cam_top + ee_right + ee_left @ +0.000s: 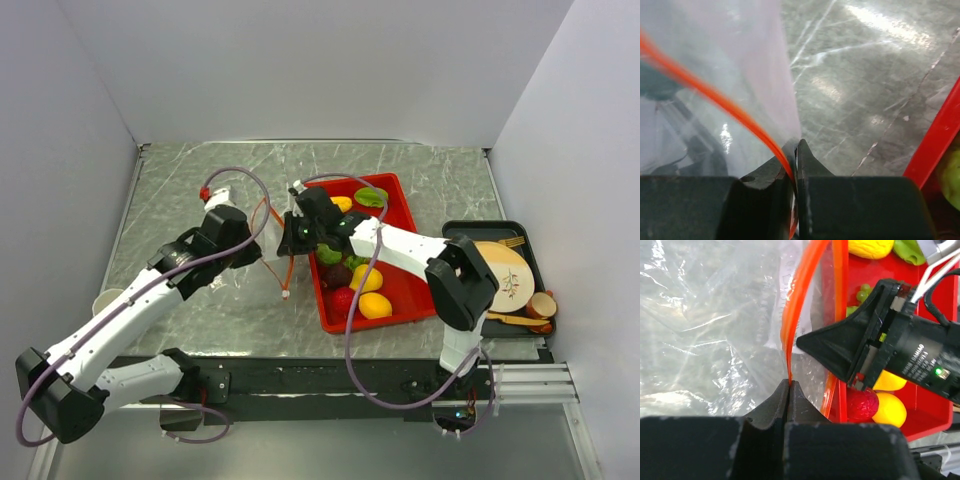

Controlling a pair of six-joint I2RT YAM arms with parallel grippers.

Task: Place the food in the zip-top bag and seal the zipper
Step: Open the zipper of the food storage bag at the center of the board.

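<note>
The zip-top bag [272, 238] hangs clear and crinkly between my two grippers, just left of the red tray [400, 290]. My left gripper [252, 252] is shut on the orange-red zipper [790, 340], which runs up out of its jaws [789, 383]. My right gripper [291, 236] is shut on the zipper [740, 116] at another spot, its jaws [794, 150] pinching the strip and film. The zipper's white tip [285, 294] dangles near the table. The food lies in the tray: yellow pieces [375, 305], a red one [343, 298], a dark red one [862, 405] and green ones [370, 197].
A black tray [535, 240] at the right holds a tan plate [505, 275] and wooden cutlery. A pale cup [108, 300] sits by the left wall. White walls enclose the grey marbled table [200, 180] on three sides.
</note>
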